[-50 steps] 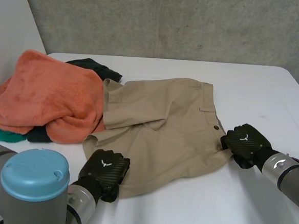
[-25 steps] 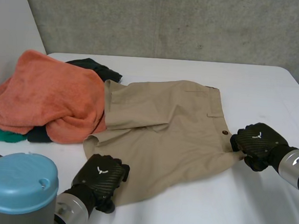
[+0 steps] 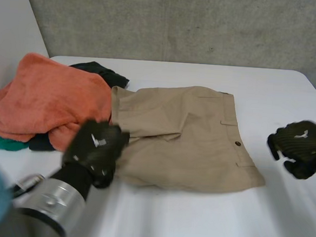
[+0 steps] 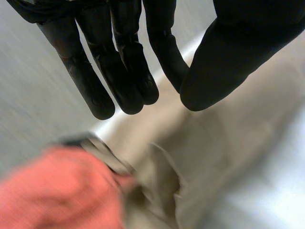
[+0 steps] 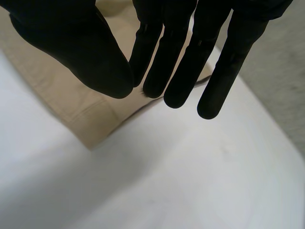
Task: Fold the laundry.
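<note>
Towel (image 3: 51,97) overlapping tan shorts (image 3: 189,137), left hand (image 3: 95,149) and right hand (image 3: 300,143) straight-fingered, the right one empty.

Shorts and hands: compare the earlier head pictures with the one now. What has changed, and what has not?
Only the right hand let go of the shorts. The left hand lifted the near hem toward the orange towel; the right hand drew back from the waistband corner over the table. Both are nearly closed. The shorts lie flatter, near edge straighter. The towel stayed put.
</note>
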Controlling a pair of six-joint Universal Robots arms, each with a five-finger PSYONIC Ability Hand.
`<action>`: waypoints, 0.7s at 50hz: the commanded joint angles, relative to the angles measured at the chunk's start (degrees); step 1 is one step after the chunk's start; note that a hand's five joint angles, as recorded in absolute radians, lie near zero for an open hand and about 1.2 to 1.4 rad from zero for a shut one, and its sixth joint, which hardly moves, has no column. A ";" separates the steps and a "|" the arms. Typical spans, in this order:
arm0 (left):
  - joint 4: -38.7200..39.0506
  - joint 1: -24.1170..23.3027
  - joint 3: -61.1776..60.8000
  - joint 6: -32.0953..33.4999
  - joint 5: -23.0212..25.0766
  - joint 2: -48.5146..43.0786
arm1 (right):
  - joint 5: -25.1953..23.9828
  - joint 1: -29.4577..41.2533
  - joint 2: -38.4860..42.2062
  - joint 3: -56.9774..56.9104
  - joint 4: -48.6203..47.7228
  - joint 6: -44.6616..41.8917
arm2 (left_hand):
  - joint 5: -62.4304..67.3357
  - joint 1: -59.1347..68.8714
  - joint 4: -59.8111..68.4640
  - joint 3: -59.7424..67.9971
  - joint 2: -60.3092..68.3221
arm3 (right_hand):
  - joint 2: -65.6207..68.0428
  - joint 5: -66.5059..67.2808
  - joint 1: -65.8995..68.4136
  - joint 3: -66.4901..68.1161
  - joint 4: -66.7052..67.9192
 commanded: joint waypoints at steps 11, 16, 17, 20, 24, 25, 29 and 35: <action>-5.02 0.47 7.18 1.43 3.73 6.96 | -1.39 -1.68 -9.15 0.31 1.58 11.68 | 13.65 13.68 11.52 12.07 11.54 | -39.67 -41.33 -24.25 -40.59 -41.11; -5.46 1.35 6.48 0.90 3.65 2.54 | -1.56 1.13 -3.01 6.64 -7.91 15.82 | 13.34 13.37 11.21 11.75 11.23 | -38.85 -40.50 -23.42 -39.76 -40.28; -5.54 1.26 6.22 0.81 3.64 2.10 | -1.74 1.83 -0.73 8.12 -10.97 15.30 | -1.15 -1.12 -3.29 -2.74 -3.26 | -38.01 -39.66 -22.59 -38.92 -39.44; -5.72 0.91 4.20 0.46 3.64 0.17 | -1.74 1.75 2.27 10.41 -16.77 12.32 | -33.42 -33.38 -35.55 -35.00 -35.52 | -37.16 -38.82 -21.74 -38.08 -38.60; -5.37 1.00 0.51 -1.46 3.82 -1.15 | -2.26 1.13 4.03 12.00 -19.52 7.05 | -35.45 -35.41 -37.58 -37.03 -37.55 | -37.16 -38.81 -21.74 -38.07 -38.59; -5.28 0.91 -0.63 -2.95 3.91 -1.94 | -2.53 1.13 4.65 12.09 -19.79 6.07 | -35.11 -35.08 -37.25 -36.70 -37.22 | -37.16 -38.81 -21.74 -38.07 -38.59; -5.46 0.47 -2.04 -6.47 4.00 -4.31 | -4.90 1.22 9.21 11.66 -19.79 2.55 | -33.94 -33.90 -36.07 -35.52 -36.04 | -36.16 -37.81 -20.73 -37.07 -37.59; -5.63 0.56 -2.49 -9.03 4.17 -9.59 | -6.22 1.39 13.79 10.69 -20.23 0.44 | -33.77 -33.73 -35.90 -35.35 -35.87 | -32.96 -34.61 -17.53 -33.87 -34.39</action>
